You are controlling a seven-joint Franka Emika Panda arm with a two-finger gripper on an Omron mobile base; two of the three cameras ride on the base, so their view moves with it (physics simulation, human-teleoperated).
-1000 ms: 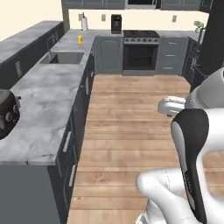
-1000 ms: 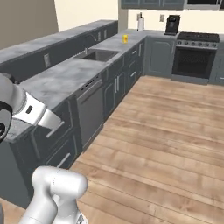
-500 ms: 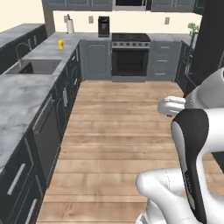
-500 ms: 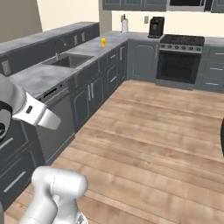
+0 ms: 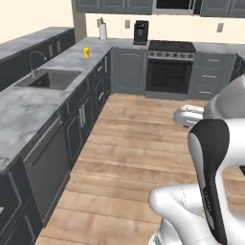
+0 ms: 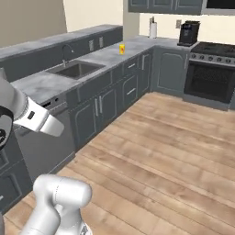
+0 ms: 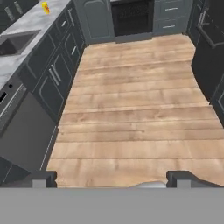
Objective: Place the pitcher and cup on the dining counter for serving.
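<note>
Wood floor (image 7: pixel 131 113) runs ahead of me to the oven (image 5: pixel 171 72); my gripper (image 7: pixel 111 178) hangs above it, fingers wide apart and empty; the cup (image 5: pixel 86 52) stands on the far worktop (image 5: pixel 28 103), beyond the sink (image 5: pixel 50 79).

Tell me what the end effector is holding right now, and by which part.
Nothing is held. The end effector is open, its fingertips wide apart over bare wooden floor. The cup sits far off on the worktop.
</note>
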